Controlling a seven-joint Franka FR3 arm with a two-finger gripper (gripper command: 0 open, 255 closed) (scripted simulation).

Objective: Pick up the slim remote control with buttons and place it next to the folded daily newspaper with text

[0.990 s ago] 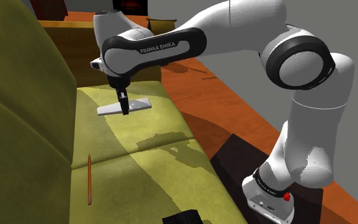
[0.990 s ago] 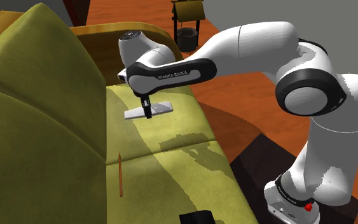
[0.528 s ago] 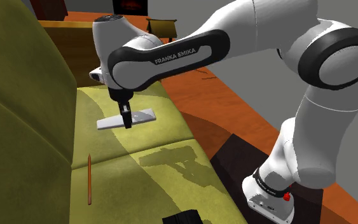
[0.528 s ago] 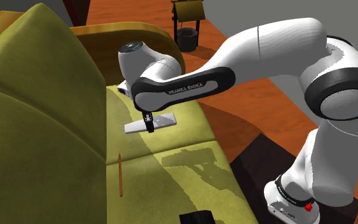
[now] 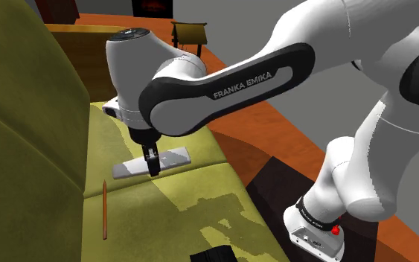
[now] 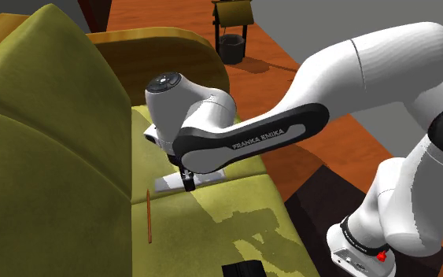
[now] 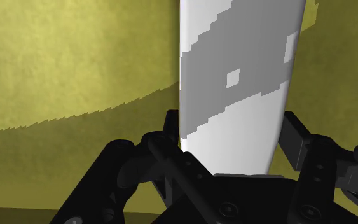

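A slim, flat grey-white remote (image 5: 173,157) hangs level just over the olive-yellow sofa seat (image 5: 193,201), near the seam between two cushions. My black gripper (image 5: 152,168) is shut on its middle, coming down from above. The second exterior view has the same remote (image 6: 167,183) clasped by the gripper (image 6: 188,186). Seen from the wrist, the remote (image 7: 234,76) runs away from the gripper (image 7: 231,137), squeezed between both fingers (image 7: 171,126), with sofa fabric behind it.
The sofa's tall backrest (image 5: 21,134) rises at the shoulder view's left. A thin brown stick (image 5: 104,210) lies on the seat by the backrest. A dark object (image 5: 213,254) sits at the seat's near end. Orange-brown floor (image 5: 274,126) and the stand (image 5: 315,231) lie to the right.
The arm has carried the remote along the seat toward the near end of the sofa and lower, close to the cushion seam. The grip has stayed shut.
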